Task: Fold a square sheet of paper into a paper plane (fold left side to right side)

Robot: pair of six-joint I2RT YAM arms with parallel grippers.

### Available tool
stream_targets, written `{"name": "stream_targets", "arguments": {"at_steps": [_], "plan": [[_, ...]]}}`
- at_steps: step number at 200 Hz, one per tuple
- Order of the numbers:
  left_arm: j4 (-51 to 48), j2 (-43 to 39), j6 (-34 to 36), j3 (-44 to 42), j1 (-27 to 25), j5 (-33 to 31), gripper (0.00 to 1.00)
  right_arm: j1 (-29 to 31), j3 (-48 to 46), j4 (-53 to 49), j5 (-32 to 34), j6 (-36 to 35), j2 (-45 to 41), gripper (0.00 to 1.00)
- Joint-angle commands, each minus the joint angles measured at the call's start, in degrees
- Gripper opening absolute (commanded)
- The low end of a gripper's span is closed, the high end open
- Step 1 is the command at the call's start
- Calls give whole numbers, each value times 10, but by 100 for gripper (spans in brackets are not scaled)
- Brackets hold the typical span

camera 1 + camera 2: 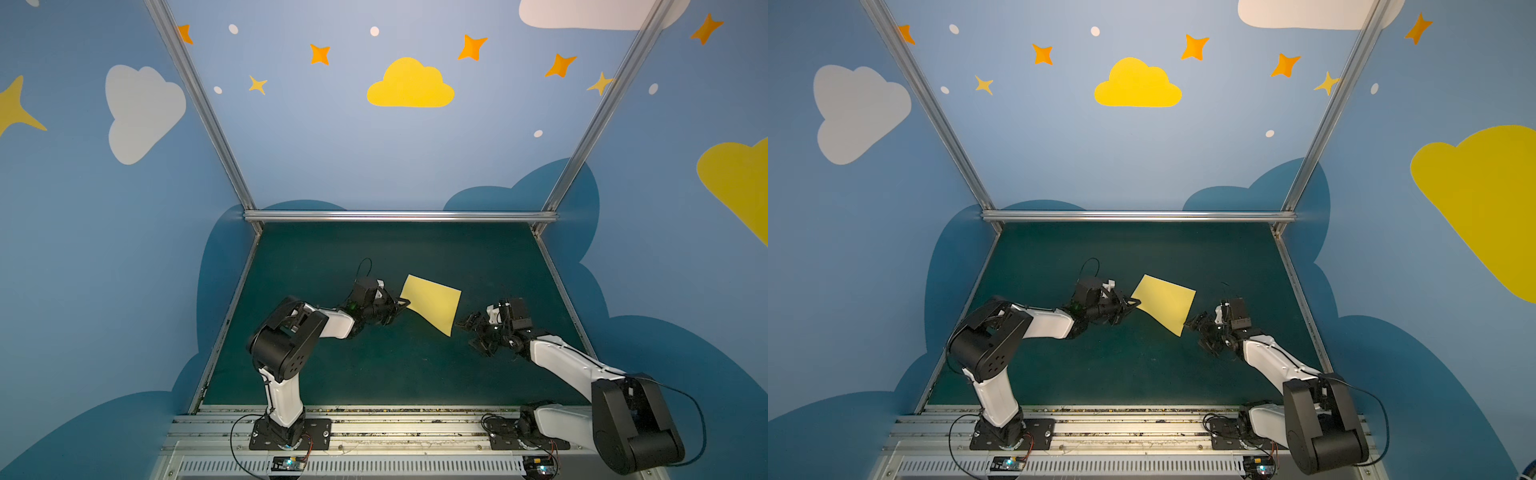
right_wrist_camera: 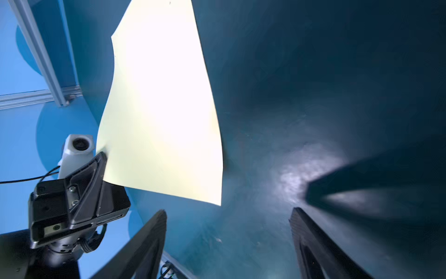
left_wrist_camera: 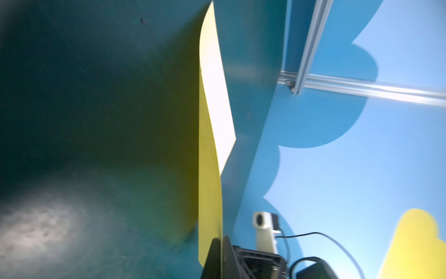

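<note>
The square sheet of paper (image 1: pixel 432 305) (image 1: pixel 1165 303) is pale yellow and unfolded, held tilted above the green mat near its middle. My left gripper (image 1: pixel 405 305) (image 1: pixel 1136 305) is shut on the sheet's left corner. The left wrist view shows the sheet (image 3: pixel 210 169) edge-on and gently curved, pinched between the left gripper's (image 3: pixel 220 241) closed jaws. My right gripper (image 1: pixel 467 332) (image 1: pixel 1196 332) stands open just right of the sheet's near corner, not touching it. Between the right gripper's (image 2: pixel 228 211) spread fingers only mat shows, with the sheet (image 2: pixel 164 108) beyond. No paper plane is in view.
The green mat (image 1: pixel 374 365) is bounded by aluminium rails at the back (image 1: pixel 399 216) and both sides, with blue painted walls behind. Both arm bases sit on the metal rail (image 1: pixel 415 432) along the front edge.
</note>
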Motion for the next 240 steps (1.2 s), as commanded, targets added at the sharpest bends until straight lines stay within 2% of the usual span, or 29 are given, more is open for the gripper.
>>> {"name": "stream_targets", "arguments": {"at_steps": [1, 68, 113, 163, 198, 240], "plan": [[62, -13, -81, -22, 4, -22, 4, 17, -11, 90, -14, 47, 15, 80], [104, -36, -127, -63, 4, -11, 4, 46, 2, 240, -18, 121, 115, 83], [102, -72, -132, -98, 5, -13, 4, 59, 25, 310, -23, 152, 191, 83], [105, -91, -140, -122, 8, -3, 4, 60, 29, 352, -16, 164, 230, 82], [111, -99, -143, -144, 12, 12, 4, 56, 49, 374, -30, 163, 267, 75], [84, -132, -130, -179, 32, 24, 4, 47, 63, 385, -46, 156, 302, 58]]}}
